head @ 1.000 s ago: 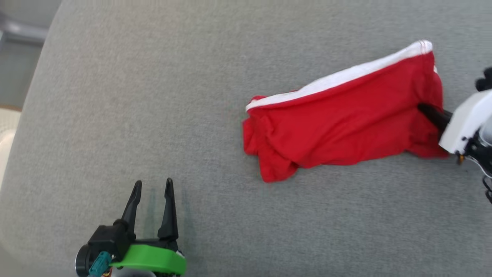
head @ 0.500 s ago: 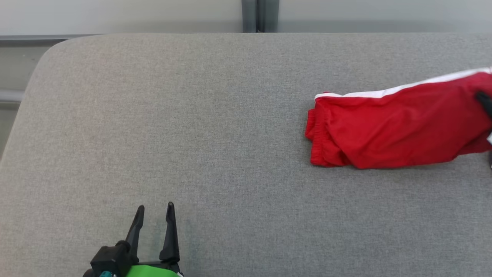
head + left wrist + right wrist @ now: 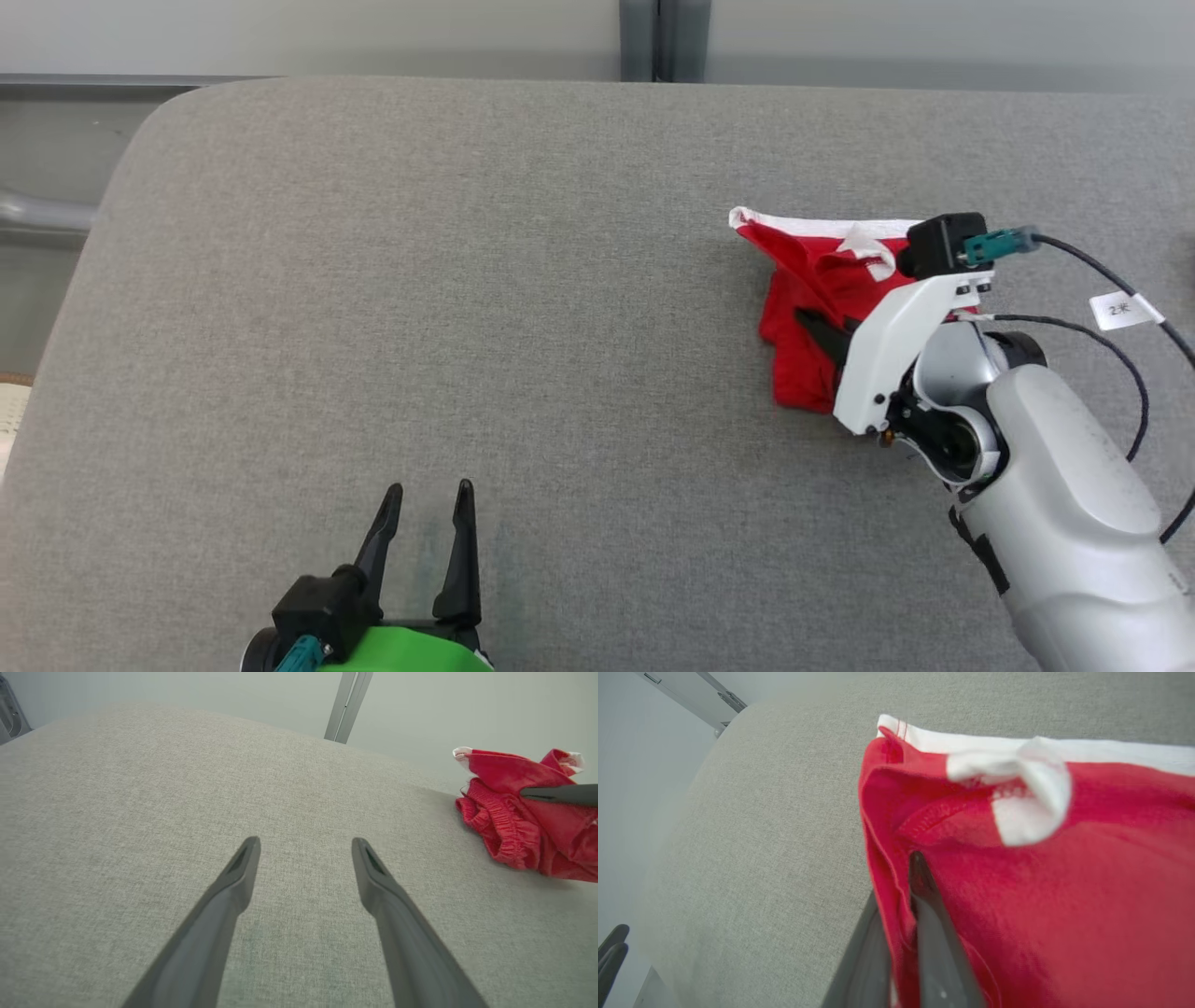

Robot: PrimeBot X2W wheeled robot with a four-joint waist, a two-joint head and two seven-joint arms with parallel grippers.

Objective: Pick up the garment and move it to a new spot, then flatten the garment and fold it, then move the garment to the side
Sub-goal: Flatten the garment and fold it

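Note:
The garment [image 3: 800,280] is red with white trim and lies bunched on the right part of the grey padded surface [image 3: 467,280]. My right gripper [image 3: 807,319] is shut on a fold of it, and my pale forearm covers its right side. In the right wrist view red cloth [image 3: 1064,896] is pinched between the closed fingers of my right gripper [image 3: 906,877], with a white trim flap above. My left gripper [image 3: 429,490] stands open over bare surface at the lower left, far from the garment. The left wrist view shows the same gripper [image 3: 303,844] open, with the garment [image 3: 504,826] at the right.
The surface's rounded far-left corner and far edge [image 3: 373,84] border a pale wall with a grey metal post [image 3: 658,37]. A black cable with a white tag [image 3: 1120,308] loops off my right wrist.
The head camera has shifted. The garment, stretched out long before, is now bunched into a short heap, and my right gripper has carried its held end toward the other end. The left gripper stays open.

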